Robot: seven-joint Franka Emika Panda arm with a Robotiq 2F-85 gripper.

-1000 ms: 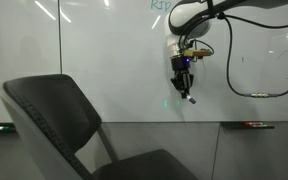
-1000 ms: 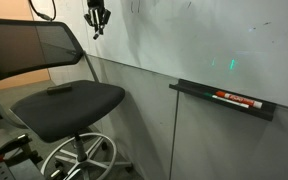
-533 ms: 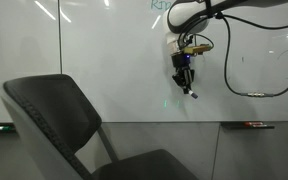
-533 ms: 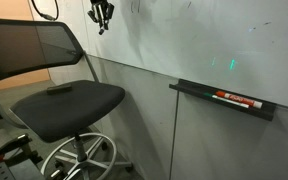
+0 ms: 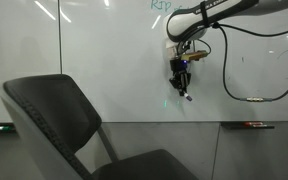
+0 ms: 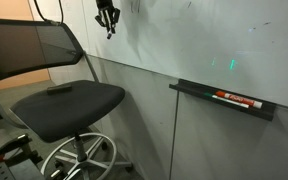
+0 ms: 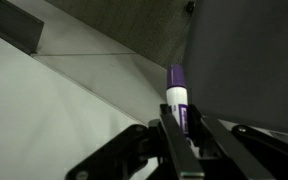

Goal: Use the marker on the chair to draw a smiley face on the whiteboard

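Gripper (image 7: 182, 128) is clenching a purple-and-white marker (image 7: 177, 92), its purple end sticking out past the jaws. In both exterior views it is hanging close against the whiteboard (image 5: 104, 60), well above the chair (image 6: 69, 100) seat.

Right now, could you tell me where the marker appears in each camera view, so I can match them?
In an exterior view: the marker hangs from the gripper, right of centre, upper half.
In an exterior view: the marker sits near the top edge, left of centre.
Wrist view: the marker stands mid-frame, purple with a white band.
Shared landmark: the whiteboard behind it.
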